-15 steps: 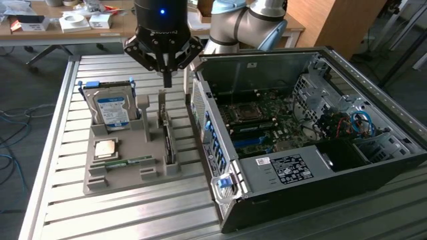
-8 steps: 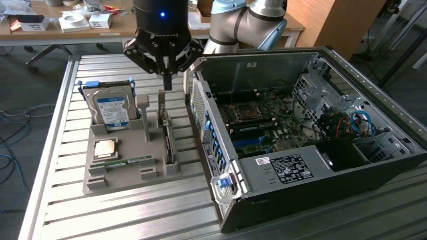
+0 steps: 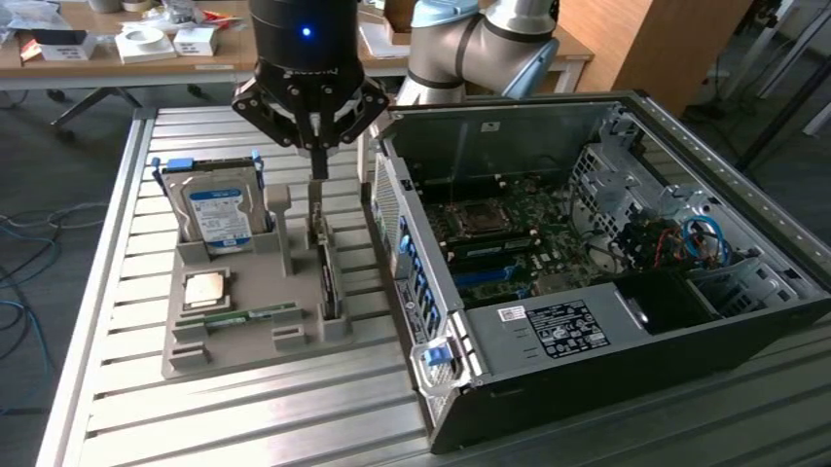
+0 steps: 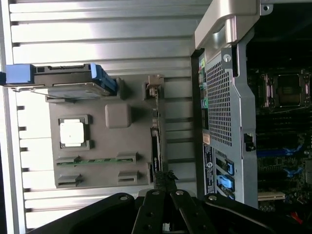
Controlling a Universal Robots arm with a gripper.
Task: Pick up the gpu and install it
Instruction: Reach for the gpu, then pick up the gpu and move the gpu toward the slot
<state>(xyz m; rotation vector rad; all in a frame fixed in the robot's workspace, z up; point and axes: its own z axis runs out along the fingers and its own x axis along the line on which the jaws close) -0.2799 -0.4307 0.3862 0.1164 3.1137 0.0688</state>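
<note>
**Bench inventory, from the exterior view's left to its right**

1. Tray point(image 3: 182, 362): grey moulded holder on the slatted table point(image 3: 260, 423).
2. Drive point(image 3: 217, 216): upright in the tray's far slot. Blue-and-white label, print too small to read.
3. CPU point(image 3: 208, 289): flat in its recess, pale lid up, no legible marking.
4. Memory stick point(image 3: 247, 315): narrow and green, lying in front of the CPU.
5. Gpu point(image 3: 329, 282): on edge in the tray's slot nearest the case, silver bracket point(image 3: 315, 209) standing at its far end.
   - Handling, as judged: light, stiff and thin. The bare circuitry is fragile and the edge contacts should not be touched.
   - Best hold is probably the exposed top edge of the card or the metal bracket.
   - A straight upward pull should clear the slot, since twisting could bind it.
   - No readable writing.
6. Gripper point(image 3: 315, 167): fingers together and empty, hanging over the gpu, apparently not touching it. Blue light on the body. The lettering beneath it is illegible.
7. Case point(image 3: 546, 379): open side up, beside the tray.
   - Motherboard point(image 3: 520, 233) is exposed, with blue connectors and cables.
   - White label point(image 3: 556, 331) on the power supply, with text and a barcode-like block, unreadable.
   - Small stickers on the rear panel cannot be made out.
</note>
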